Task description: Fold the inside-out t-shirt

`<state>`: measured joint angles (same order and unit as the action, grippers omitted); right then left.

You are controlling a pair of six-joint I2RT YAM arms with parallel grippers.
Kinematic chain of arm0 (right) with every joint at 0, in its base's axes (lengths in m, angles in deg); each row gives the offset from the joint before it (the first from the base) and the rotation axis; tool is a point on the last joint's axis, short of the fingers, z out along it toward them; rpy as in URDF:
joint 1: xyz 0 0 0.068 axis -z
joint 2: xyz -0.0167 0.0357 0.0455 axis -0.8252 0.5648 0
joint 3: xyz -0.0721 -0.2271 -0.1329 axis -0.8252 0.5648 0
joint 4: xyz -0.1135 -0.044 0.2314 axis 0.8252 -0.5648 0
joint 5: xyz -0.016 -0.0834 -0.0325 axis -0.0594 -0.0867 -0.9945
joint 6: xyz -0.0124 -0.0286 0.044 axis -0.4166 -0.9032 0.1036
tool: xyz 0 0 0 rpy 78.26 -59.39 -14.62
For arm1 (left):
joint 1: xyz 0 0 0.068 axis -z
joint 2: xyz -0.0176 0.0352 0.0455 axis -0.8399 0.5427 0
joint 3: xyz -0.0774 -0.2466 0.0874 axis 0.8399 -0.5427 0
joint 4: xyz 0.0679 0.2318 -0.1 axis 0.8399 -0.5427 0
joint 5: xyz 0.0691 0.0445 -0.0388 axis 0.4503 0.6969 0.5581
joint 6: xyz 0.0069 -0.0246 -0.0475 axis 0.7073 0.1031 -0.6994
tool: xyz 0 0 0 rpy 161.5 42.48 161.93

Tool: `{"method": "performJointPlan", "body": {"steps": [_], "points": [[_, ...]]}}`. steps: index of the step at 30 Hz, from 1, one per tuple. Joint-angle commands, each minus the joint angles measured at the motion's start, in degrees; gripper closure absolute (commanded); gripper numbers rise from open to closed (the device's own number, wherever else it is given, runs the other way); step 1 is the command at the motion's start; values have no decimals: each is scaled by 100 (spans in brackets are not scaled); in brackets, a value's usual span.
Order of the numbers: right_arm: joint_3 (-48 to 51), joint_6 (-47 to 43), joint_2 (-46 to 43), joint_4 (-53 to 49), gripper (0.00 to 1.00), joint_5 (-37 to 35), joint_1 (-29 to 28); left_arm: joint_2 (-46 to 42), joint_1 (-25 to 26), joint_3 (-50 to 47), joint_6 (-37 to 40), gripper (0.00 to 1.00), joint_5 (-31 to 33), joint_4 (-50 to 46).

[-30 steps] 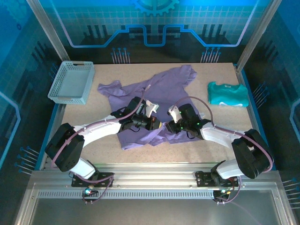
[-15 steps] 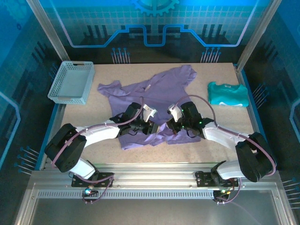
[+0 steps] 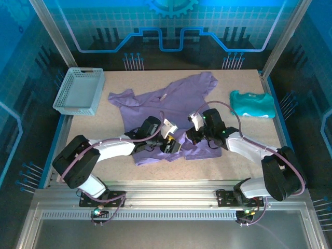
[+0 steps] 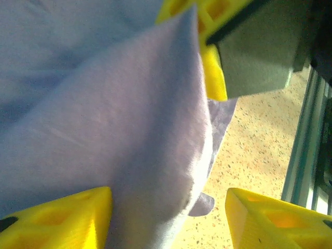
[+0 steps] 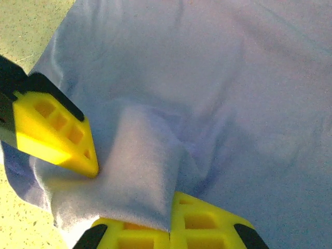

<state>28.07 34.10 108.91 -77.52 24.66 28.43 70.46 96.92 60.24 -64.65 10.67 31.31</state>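
Little of the folding looks done. The inside-out t-shirt (image 3: 171,101) lies at the centre of the table (image 3: 244,80), loosely spread and rumpled, with one sleeve reaching toward ten o'clock and the other toward one o'clock. No crisp fold line shows on it from above. Both arms meet at its near hem, at about six o'clock of the garment. There the right gripper (image 5: 170,228) has its jaws pressed together on a raised ridge of lavender cloth, which stands up as a small tent. The left gripper (image 4: 168,199) has its fingers wide apart, and the same ridge leans against one finger without being pinched. One of the other gripper's yellow fingers sits close above it. I judge this an early step, with one corner of the hem being gathered or passed across. Flattening the body, bringing in the sleeves and doubling the shirt over all seem still to come. Whether the shirt has yet been turned right side out I cannot tell. The only container is the grey mesh basket (image 3: 75,110) at ten o'clock, near the left sleeve but not touching it, and I can see nothing inside it. The teal garment (image 3: 252,104) lies bunched on the tabletop at about two o'clock, apart from both the shirt and the basket.
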Motion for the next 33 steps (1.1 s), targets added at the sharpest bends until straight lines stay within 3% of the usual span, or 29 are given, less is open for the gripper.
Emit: {"method": "performJointPlan", "body": {"steps": [1,6,8,10,12,15,17,19,22,26,33], "points": [[-214,232,111,-159,100,74,107,224,142,268,312,36,52,92],[-214,297,116,-153,100,153,133,618,152,668,151,44,821,43],[-248,418,103,-288,100,-58,185,717,154,820,-106,63,779,150],[-513,916,113,-916,98,-794,303,695,156,899,-349,82,723,218],[-840,1459,-13,-1918,71,-1656,473,553,144,951,-610,100,736,151],[-113,1232,-1066,-1424,43,-1851,157,196,86,1006,-873,100,759,-220],[545,934,-1730,-739,37,-1630,-235,-43,0,1067,-989,100,684,-582],[1043,710,-2051,-120,22,-1308,-633,-260,-104,1168,-1064,100,578,-1048],[1502,360,-1976,891,26,-1638,-1402,-448,-279,1433,-1088,100,238,-1685],[1688,-383,-1112,2421,43,-2226,-2303,-648,-499,2023,-1005,100,-90,-2766],[1136,-938,877,3860,57,-3271,-2433,-869,-675,2863,-728,100,-251,-4087]]}}
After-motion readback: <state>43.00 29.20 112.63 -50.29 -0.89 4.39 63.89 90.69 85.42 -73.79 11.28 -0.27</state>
